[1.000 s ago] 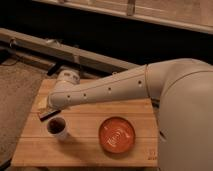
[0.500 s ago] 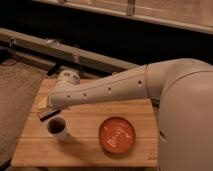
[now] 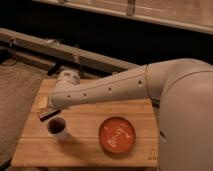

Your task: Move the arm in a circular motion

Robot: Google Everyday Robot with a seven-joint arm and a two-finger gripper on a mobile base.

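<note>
An off-white arm [image 3: 110,90], dotted with a row of small dark screw holes, crosses the middle of the frame above a pale wooden tabletop [image 3: 85,150] striped with plank seams. Its dark gripper [image 3: 49,114] sits at centre left, just above a white cup [image 3: 56,128] with a dark inside. Lower centre, an orange-red plate [image 3: 116,135] shows faint concentric rings.
</note>
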